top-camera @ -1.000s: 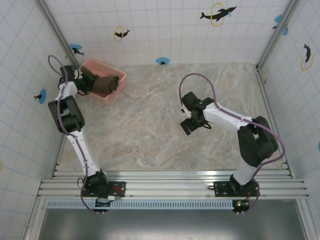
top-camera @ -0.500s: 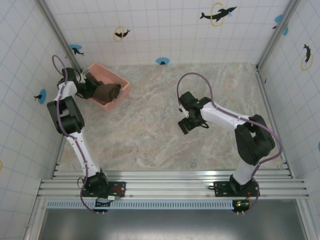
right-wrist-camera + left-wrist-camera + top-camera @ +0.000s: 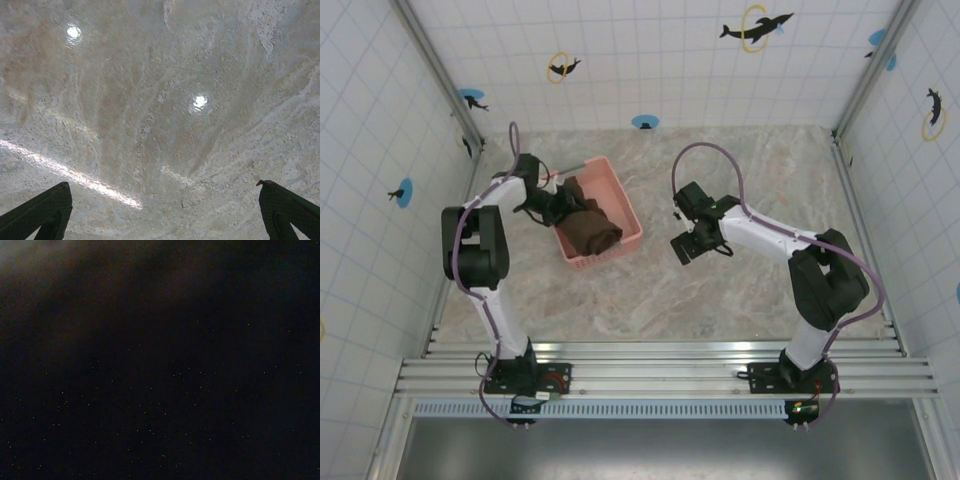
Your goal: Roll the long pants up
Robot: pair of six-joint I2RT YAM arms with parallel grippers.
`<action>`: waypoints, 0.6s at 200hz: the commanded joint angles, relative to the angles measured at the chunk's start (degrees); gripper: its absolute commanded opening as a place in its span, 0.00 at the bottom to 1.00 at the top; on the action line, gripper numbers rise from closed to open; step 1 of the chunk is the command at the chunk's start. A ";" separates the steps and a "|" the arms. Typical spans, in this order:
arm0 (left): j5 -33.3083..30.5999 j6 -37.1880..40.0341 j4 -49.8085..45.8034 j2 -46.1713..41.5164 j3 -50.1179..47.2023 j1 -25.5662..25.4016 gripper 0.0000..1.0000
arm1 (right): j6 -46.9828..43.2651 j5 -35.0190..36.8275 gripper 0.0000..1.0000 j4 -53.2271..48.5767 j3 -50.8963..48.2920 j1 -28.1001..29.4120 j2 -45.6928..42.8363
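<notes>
Long pants (image 3: 590,226): bundled in pink basket (image 3: 608,250). Left claw (image 3: 556,207): buried in cloth, grip unreadable. Risk: basket may lift too. Right claw (image 3: 161,184): wide open, holding nothing.

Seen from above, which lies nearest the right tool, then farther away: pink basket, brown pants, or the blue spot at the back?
From the right tool:
1. Pink basket, just to its left.
2. Brown pants, inside that basket.
3. Blue spot, at the back, farthest.

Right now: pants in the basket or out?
In: pants lie bunched inside the basket, within its walls.
</notes>
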 commanded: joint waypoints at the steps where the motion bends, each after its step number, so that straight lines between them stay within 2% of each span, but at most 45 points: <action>1: 4.72 -4.33 2.88 -4.86 4.22 -0.01 0.00 | 0.66 0.33 0.99 1.54 -0.15 0.37 0.79; 43: 12.52 -15.64 11.16 -8.89 7.12 -0.37 0.00 | 0.29 -0.06 0.99 2.75 -0.07 0.47 1.41; 97: 13.57 -18.18 16.13 -7.13 6.79 -0.60 0.00 | 0.23 -0.77 0.99 4.10 -0.91 0.82 1.88; 120: 13.90 -21.88 24.30 -5.44 4.14 -0.99 0.00 | 0.13 -0.64 0.99 4.08 -1.92 0.91 1.47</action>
